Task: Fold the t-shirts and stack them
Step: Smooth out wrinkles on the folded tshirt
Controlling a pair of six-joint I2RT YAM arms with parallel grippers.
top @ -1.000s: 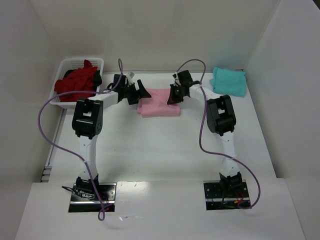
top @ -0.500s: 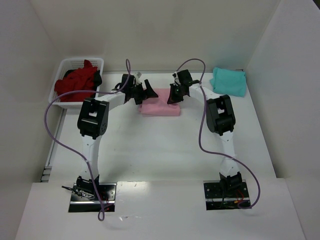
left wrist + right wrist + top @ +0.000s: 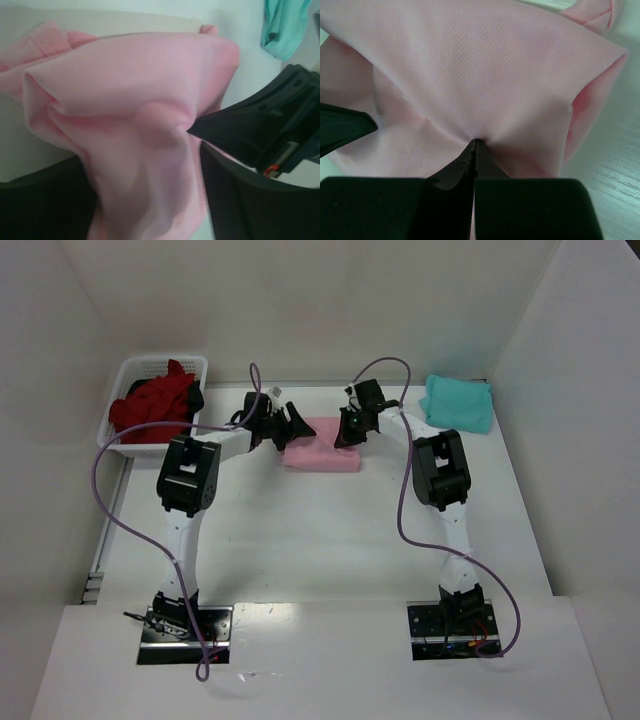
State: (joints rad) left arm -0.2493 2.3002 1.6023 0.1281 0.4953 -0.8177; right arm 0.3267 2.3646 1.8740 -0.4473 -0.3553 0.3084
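Observation:
A light pink t-shirt (image 3: 322,452) lies folded at the back middle of the table. My left gripper (image 3: 292,426) is at its left end. In the left wrist view its jaws stand wide apart, with pink cloth (image 3: 130,90) bunched and hanging between them (image 3: 145,200). My right gripper (image 3: 347,430) is at the shirt's right end, its fingers shut tight on a pinch of pink fabric (image 3: 476,142). A folded teal t-shirt (image 3: 458,403) lies at the back right. Dark red t-shirts (image 3: 152,406) are piled in the basket.
A white lattice basket (image 3: 135,368) stands at the back left against the wall. White walls close in the back and both sides. Purple cables loop from both arms. The right gripper's black body (image 3: 260,130) shows close in the left wrist view.
My left gripper has moved right, onto the pink shirt's left end, and the shirt's left edge has drawn in to a tidier rectangle. The right gripper has stayed put.

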